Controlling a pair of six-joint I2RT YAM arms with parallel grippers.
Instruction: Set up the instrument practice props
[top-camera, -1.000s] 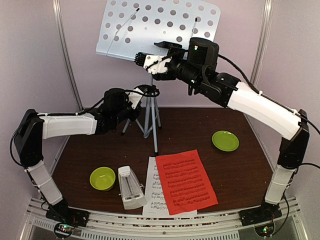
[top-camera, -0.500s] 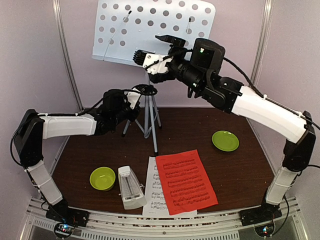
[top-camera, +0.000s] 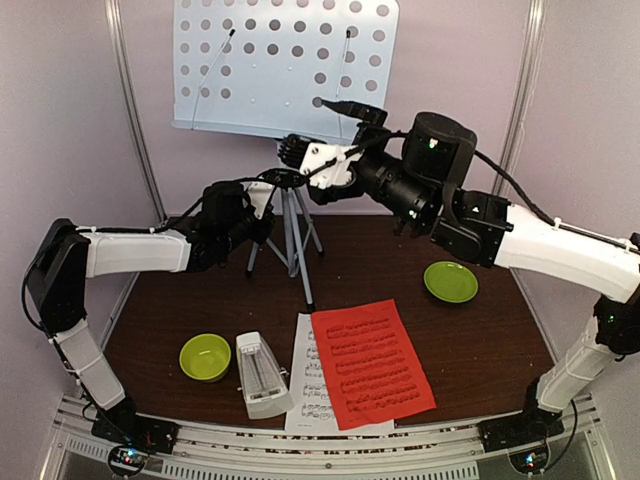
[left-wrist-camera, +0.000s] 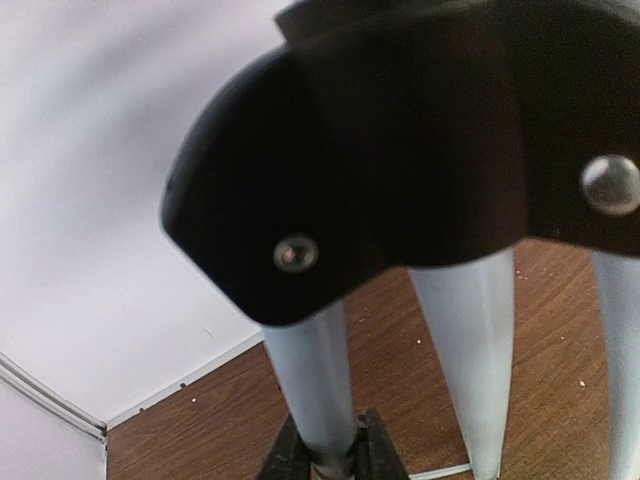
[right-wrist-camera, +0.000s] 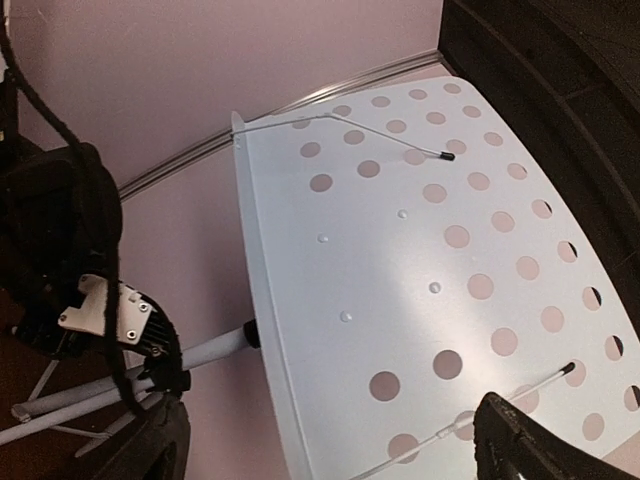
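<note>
Steadying the music stand (top-camera: 285, 60) by one leg, left fingers (left-wrist-camera: 378, 458) clamp it; right fingers (top-camera: 350, 107) gape; next, likely, the green plate.

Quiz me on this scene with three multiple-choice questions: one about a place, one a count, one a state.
1. Where does the red sheet lie? A) rolled up in a jar B) partly over the white sheet C) on a shelf
2. How many green dishes are there? A) one B) two C) five
3. The right gripper is: A) open B) shut on a pencil C) shut on a cup
Answers: 1 B, the red paper overlaps the white one. 2 B, a bowl and a plate. 3 A, its jaws stand apart by the lower edge of the stand.
</note>
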